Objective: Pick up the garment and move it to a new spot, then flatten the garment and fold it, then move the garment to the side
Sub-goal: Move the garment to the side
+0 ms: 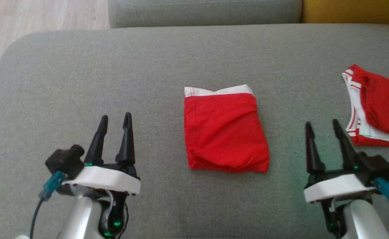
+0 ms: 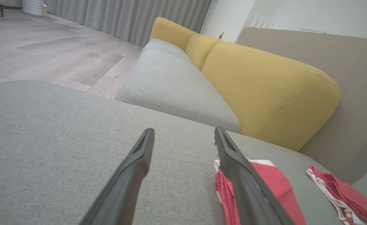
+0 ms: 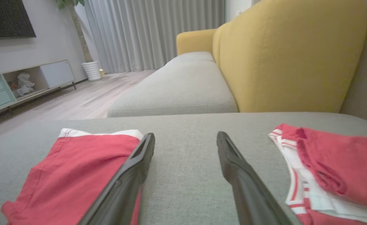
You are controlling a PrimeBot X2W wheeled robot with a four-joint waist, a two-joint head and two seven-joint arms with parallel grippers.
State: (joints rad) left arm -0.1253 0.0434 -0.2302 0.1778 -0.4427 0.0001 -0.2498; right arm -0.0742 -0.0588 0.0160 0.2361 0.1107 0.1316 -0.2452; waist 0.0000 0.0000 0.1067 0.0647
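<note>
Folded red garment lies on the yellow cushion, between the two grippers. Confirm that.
Not yellow: the folded red garment lies on the grey cushion, between the left gripper and the right gripper. The head view shows it.

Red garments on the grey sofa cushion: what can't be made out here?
- Folded red cloth garment with a white band: layers underneath hidden by its own top face, head view; in the left wrist view a finger of the left claw covers part of it.
- Red garment with white striped trim: cut off by the head view's right edge; kind unclear.
- Pale object on the open shelf: too small, right wrist view.
</note>
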